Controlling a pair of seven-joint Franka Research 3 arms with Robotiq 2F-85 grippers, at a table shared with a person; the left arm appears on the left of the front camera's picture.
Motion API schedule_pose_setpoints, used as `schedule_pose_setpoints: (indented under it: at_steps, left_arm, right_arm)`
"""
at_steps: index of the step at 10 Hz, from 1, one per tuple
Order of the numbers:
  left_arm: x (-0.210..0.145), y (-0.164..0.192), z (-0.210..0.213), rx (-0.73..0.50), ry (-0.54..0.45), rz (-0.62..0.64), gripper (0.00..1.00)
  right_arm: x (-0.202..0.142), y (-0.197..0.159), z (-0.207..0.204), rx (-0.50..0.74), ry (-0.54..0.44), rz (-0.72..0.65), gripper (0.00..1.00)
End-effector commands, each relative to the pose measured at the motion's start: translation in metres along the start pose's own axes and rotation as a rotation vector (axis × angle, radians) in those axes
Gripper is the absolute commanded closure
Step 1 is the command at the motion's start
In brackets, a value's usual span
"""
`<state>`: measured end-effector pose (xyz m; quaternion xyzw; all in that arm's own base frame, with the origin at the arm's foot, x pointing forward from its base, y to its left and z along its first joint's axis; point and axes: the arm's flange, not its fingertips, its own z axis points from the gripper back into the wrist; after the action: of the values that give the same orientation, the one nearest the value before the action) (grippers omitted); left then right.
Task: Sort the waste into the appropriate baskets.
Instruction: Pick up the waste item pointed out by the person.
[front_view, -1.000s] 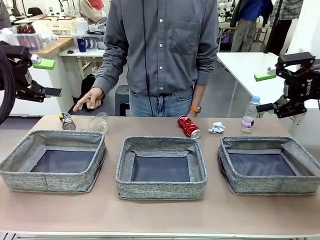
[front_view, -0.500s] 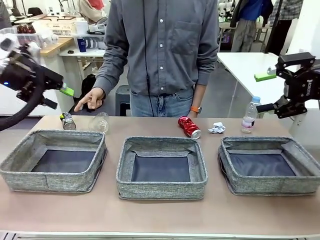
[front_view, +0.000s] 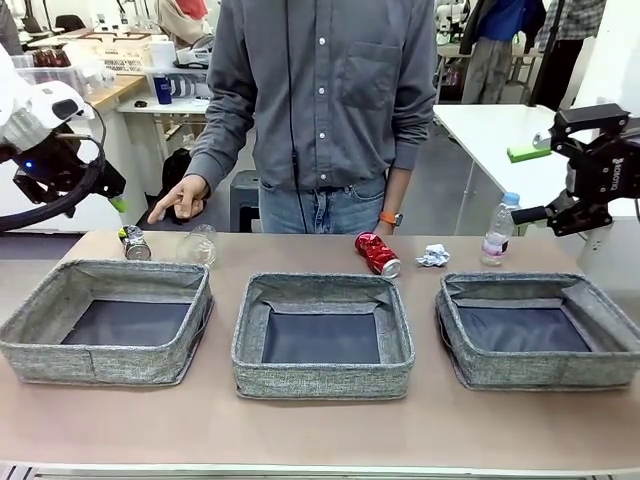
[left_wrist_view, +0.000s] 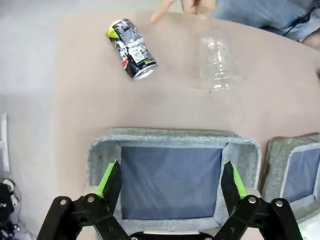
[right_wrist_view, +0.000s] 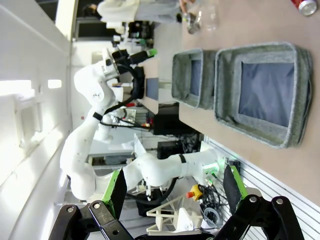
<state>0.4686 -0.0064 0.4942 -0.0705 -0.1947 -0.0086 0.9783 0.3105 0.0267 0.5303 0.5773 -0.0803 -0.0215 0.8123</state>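
Note:
Along the table's far edge lie a dark blue-and-yellow can (front_view: 134, 243), a clear plastic cup (front_view: 199, 244), a red can (front_view: 378, 254), a white paper wad (front_view: 433, 256) and a standing blue-capped bottle (front_view: 498, 230). Three grey baskets sit in a row: left (front_view: 100, 365), middle (front_view: 322, 380), right (front_view: 540, 372). My left gripper (front_view: 108, 195) hangs open, high above the table's left end. In its wrist view the open gripper (left_wrist_view: 171, 182) looks down on the left basket (left_wrist_view: 170, 136), the dark can (left_wrist_view: 132, 49) and the cup (left_wrist_view: 217, 62). My right gripper (front_view: 528, 183) is open, raised beyond the right end.
A person stands at the far side, one hand (front_view: 180, 197) pointing down near the dark can and cup. The right wrist view, rolled sideways, shows my right gripper (right_wrist_view: 175, 192) open, two baskets (right_wrist_view: 225, 90), and the left arm (right_wrist_view: 115, 65) farther off.
My left arm has swung and turned its gripper downward over the table's left end. The right arm, the waste and the person's hand have stayed put.

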Motion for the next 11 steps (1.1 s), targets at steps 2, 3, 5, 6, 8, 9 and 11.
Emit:
schedule_pose_setpoints:
  at_steps: [2, 3, 5, 6, 8, 9, 11]
  left_arm:
    - [-0.004, -0.003, 0.002, -0.058, -0.016, -0.029, 0.0]
    - [-0.001, -0.003, 0.0, -0.018, 0.0, -0.007, 0.0]
    - [0.024, 0.001, -0.026, 0.031, 0.099, 0.071, 0.0]
    - [0.038, 0.006, -0.041, 0.03, 0.128, 0.122, 0.0]
    - [0.063, 0.014, -0.078, 0.102, 0.15, 0.248, 0.0]
    - [0.073, 0.021, -0.097, 0.142, 0.156, 0.294, 0.0]
    - [0.086, 0.029, -0.126, 0.137, 0.142, 0.336, 0.0]
  right_arm:
    - [0.002, 0.006, 0.0, 0.019, -0.001, -0.001, 0.0]
    - [0.002, 0.006, 0.0, 0.019, -0.001, -0.001, 0.0]
    - [0.002, 0.006, 0.0, 0.019, -0.001, -0.001, 0.0]
    - [0.002, 0.006, 0.0, 0.019, -0.001, -0.001, 0.0]
    - [0.002, 0.006, 0.0, 0.019, -0.001, -0.001, 0.0]
    - [0.002, 0.006, 0.0, 0.019, -0.001, -0.001, 0.0]
    - [0.002, 0.006, 0.0, 0.019, -0.001, -0.001, 0.0]
